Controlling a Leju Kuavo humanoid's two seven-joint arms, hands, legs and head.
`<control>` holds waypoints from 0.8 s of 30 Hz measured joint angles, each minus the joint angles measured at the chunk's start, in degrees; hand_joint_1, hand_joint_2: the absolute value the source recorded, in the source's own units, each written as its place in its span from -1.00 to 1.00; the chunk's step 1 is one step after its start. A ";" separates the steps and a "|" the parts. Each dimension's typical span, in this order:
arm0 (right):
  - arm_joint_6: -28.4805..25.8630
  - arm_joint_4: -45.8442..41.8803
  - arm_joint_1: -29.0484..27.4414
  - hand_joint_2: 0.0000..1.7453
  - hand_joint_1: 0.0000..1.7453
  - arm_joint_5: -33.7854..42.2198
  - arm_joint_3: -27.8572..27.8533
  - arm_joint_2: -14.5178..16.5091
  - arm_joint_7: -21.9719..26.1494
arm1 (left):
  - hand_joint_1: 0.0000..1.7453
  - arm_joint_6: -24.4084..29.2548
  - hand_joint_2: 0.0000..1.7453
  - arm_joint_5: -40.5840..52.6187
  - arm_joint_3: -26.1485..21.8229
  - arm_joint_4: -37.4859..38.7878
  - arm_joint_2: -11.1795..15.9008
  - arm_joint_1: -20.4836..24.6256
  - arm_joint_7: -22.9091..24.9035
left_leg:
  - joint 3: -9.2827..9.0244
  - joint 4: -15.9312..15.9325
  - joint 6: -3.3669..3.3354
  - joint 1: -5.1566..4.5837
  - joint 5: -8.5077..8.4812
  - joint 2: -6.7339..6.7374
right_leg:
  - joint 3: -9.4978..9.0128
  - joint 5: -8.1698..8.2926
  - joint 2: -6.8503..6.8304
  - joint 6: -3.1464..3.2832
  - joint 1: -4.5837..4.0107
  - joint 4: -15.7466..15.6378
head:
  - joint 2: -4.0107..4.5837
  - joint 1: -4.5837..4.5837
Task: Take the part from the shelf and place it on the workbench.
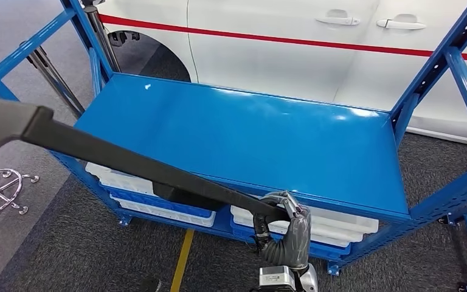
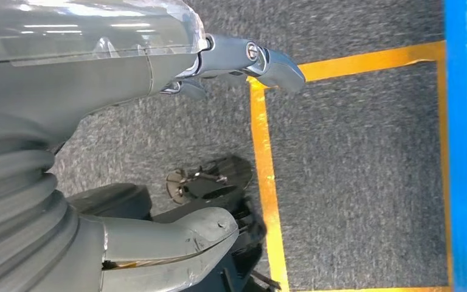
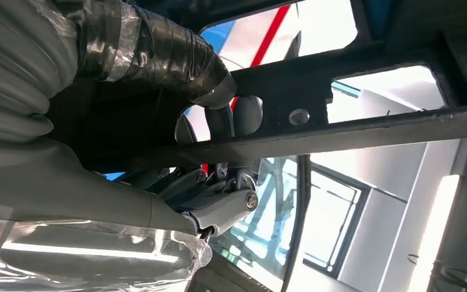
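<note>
The part (image 1: 127, 161) is a long, flat black trim strip. It runs slanting from my right hand (image 1: 284, 230) at the bottom centre up to the left edge, where its near end looks grey and blurred. My right hand grips its lower end, just in front of the blue rack's front edge. In the right wrist view the taped thumb (image 3: 158, 55) wraps over the black part (image 3: 365, 128), which has cut-outs. My left hand (image 2: 97, 91) hangs over the floor with its fingers (image 2: 249, 58) apart and nothing in it.
The blue metal rack has a bare glossy top deck (image 1: 249, 134) and blue uprights at its corners. White trays (image 1: 316, 228) sit on its lower level. A white car with a red stripe (image 1: 292, 42) stands behind. A chrome chair base (image 1: 0, 188) and yellow floor tape (image 1: 182, 261) lie nearby.
</note>
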State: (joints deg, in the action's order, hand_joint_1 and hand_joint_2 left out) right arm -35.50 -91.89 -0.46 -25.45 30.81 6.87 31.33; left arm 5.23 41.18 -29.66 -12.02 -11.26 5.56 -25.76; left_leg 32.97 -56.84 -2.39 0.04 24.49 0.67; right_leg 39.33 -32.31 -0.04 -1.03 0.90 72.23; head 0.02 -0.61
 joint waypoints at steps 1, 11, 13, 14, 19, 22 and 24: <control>-0.17 -0.30 -0.26 1.00 1.00 0.07 -0.08 -0.06 0.10 | -1.00 0.10 1.00 -0.07 -0.10 0.00 0.01 -0.06 -0.10 | 0.55 -0.65 0.14 0.04 0.02 -0.02 | -2.44 1.36 -0.03 -0.02 0.11 -3.63 | 0.00 0.00; -0.26 -2.90 -2.39 1.00 1.00 -0.32 -0.96 -0.18 0.53 | -1.00 0.27 1.00 -0.48 -1.21 0.00 0.38 -0.20 -0.64 | 5.23 -10.50 3.44 0.28 6.05 -0.29 | -4.89 5.21 -0.01 3.19 0.20 -11.24 | -0.02 0.05; 0.03 -3.01 -2.60 1.00 1.00 -0.57 -1.02 -0.20 0.58 | -1.00 0.30 1.00 -0.68 -1.32 0.00 0.36 -0.21 -0.72 | 7.47 -17.38 3.83 0.48 9.69 -0.28 | -4.00 5.81 -0.02 3.23 0.11 -11.20 | -0.01 0.04; 0.14 -3.01 -2.70 1.00 1.00 -0.71 -1.08 -0.21 0.60 | -1.00 0.30 1.00 -0.80 -1.37 0.00 0.33 -0.24 -0.73 | 7.42 -18.52 3.82 0.53 10.04 -0.29 | -3.61 6.11 -0.01 3.19 0.05 -11.18 | -0.01 0.04; 0.23 -3.16 -3.04 1.00 1.00 -1.09 -1.29 -0.25 0.62 | -1.00 0.28 1.00 -1.09 -1.53 0.00 0.12 -0.08 -0.80 | -2.91 -2.43 1.84 -0.10 4.89 -0.32 | -2.81 7.48 -0.03 2.50 -0.14 -11.40 | -0.01 0.03; 0.20 -3.35 -3.28 1.00 1.00 -1.09 -1.45 -0.25 0.57 | -1.00 0.10 1.00 -1.04 -1.59 0.00 -0.11 -0.12 -0.82 | -3.27 -0.70 0.82 -0.49 3.84 -0.26 | -3.02 8.37 -0.14 1.34 -0.05 -12.17 | -0.01 -0.01; 0.08 -3.54 -3.59 1.00 1.00 -1.08 -1.65 -0.33 0.50 | -1.00 -0.07 1.00 -0.84 -1.61 0.00 -0.39 -0.22 -0.81 | -3.28 0.60 0.22 -0.19 2.32 -0.11 | -2.61 7.42 -0.06 0.76 -0.17 -11.43 | -0.02 0.01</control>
State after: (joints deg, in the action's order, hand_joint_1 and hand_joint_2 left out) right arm -35.42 -95.43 -4.05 -26.53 29.16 6.53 31.83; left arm 5.17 40.34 -31.27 -12.02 -11.65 5.34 -26.57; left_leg 29.69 -56.24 -2.18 -0.15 26.81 0.57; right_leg 36.72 -24.89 -0.10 -0.27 0.74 60.80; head 0.01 -0.60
